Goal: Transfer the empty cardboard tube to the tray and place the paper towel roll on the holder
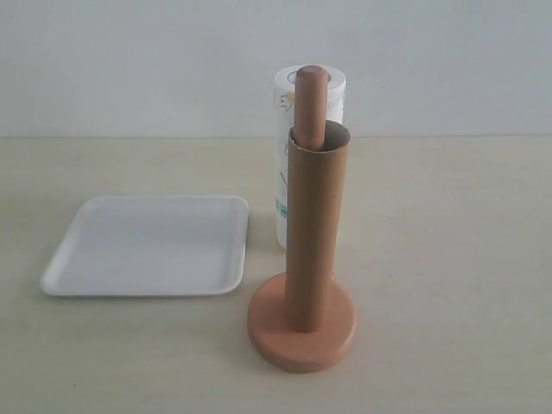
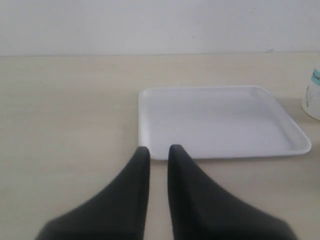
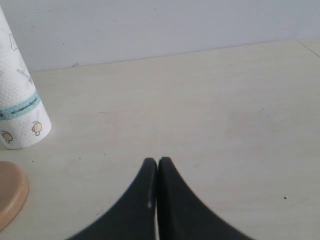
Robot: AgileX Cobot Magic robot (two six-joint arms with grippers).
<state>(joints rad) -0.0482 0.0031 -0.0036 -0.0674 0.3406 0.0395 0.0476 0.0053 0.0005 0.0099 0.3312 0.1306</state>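
Sleeving the holder (image 1: 302, 338), cardboard tube (image 1: 315, 233), apart from left pincer (image 2: 159, 150), right pincer (image 3: 158, 162)

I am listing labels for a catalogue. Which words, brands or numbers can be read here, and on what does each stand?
No text is readable.
Teal band on the thick white embossed paper towel roll: small dark print, too blurred to read.
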